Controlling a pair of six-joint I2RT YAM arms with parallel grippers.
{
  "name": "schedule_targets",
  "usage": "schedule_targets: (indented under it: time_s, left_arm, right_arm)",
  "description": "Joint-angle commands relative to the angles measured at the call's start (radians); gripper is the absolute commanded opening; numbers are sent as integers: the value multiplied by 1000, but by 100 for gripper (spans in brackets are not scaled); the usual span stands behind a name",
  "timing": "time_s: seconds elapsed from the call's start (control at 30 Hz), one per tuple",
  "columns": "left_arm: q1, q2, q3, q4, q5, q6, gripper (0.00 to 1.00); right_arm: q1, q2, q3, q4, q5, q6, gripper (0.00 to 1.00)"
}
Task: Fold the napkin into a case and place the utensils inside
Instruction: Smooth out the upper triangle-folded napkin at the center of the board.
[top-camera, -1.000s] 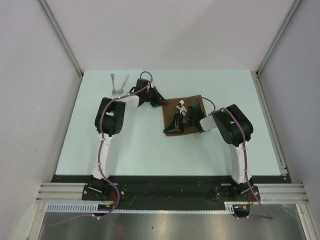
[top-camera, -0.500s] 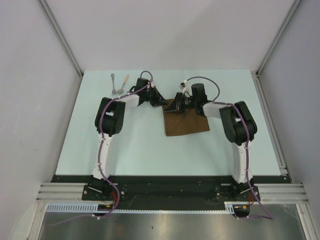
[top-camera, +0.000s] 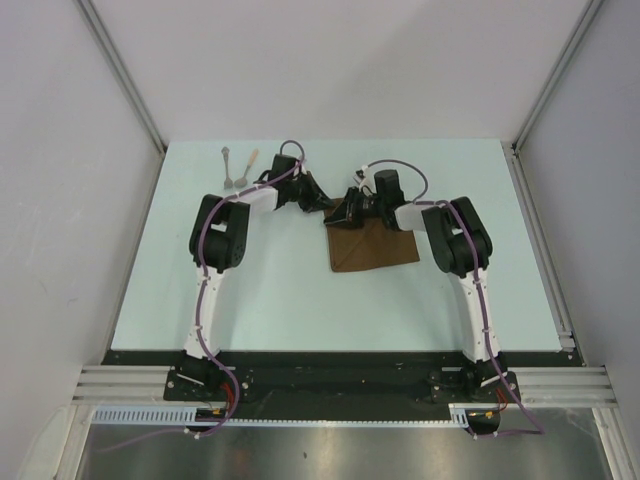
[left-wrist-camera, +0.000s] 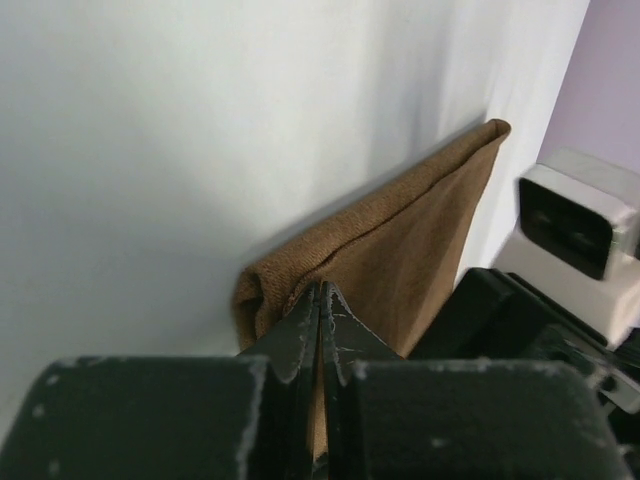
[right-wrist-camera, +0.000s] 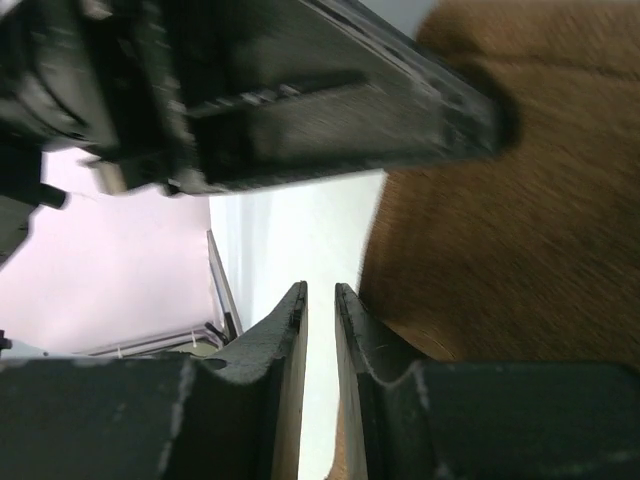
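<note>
The brown napkin (top-camera: 372, 243) lies flat, folded into a rough rectangle, right of the table's centre. My left gripper (top-camera: 326, 206) is shut on its far-left corner; in the left wrist view the jaws (left-wrist-camera: 320, 292) pinch the cloth (left-wrist-camera: 410, 235). My right gripper (top-camera: 347, 211) is right beside it at the same corner, jaws a narrow gap apart with only table showing between the tips (right-wrist-camera: 320, 290). The napkin (right-wrist-camera: 500, 230) lies just right of them. The two utensils, grey-handled (top-camera: 228, 168) and tan-handled (top-camera: 248, 167), lie at the far left.
The left arm's black gripper body (right-wrist-camera: 300, 90) fills the top of the right wrist view, very close. The right wrist camera housing (left-wrist-camera: 575, 215) shows in the left wrist view. Metal rails (top-camera: 535, 180) edge the table's sides.
My right gripper left the napkin's near-left part, swung to its far edge, then moved left to the far-left corner. The napkin now lies flat. The left arm has not moved.
</note>
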Motion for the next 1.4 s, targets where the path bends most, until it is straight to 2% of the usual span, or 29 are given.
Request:
schedule_targets:
  time_s: [0.0, 0.17, 0.37, 0.6, 0.83, 0.97, 1.03, 1.07, 1.2, 1.33, 1.37]
  left_arm:
    - [11, 37, 35, -8, -2, 10, 3]
    - [11, 32, 26, -14, -10, 16, 2]
    - [13, 41, 38, -21, -10, 19, 2]
    - [16, 31, 57, -70, -40, 59, 1]
    - [14, -23, 78, -118, -54, 113, 2]
    - [7, -78, 100, -132, -37, 116, 21]
    - [2, -120, 116, -150, -46, 127, 29]
    - [-1, -138, 120, -167, -50, 128, 39]
    - [-7, -213, 123, -225, -89, 168, 56]
    - [-16, -293, 83, -293, -158, 213, 62]
    - [-18, -322, 72, -319, -177, 220, 62]
  right_arm:
    - [10, 16, 86, 17, 6, -2, 22]
    - [18, 72, 105, 0, 2, -7, 22]
    - [21, 17, -55, 21, -1, -36, 21]
    - [28, -175, -237, -55, 10, -131, 21]
    - [38, -410, -332, -314, 82, -289, 24]
    - [-14, -589, -415, -371, 177, -294, 28]
    - [-35, -640, -461, -417, 235, -303, 36]
    - [-41, -661, -477, -425, 287, -303, 38]
    - [-119, -732, -553, -474, 401, -275, 53]
    - [-194, -767, -608, -558, 481, -268, 65]
    - [-203, -778, -615, -574, 543, -280, 66]
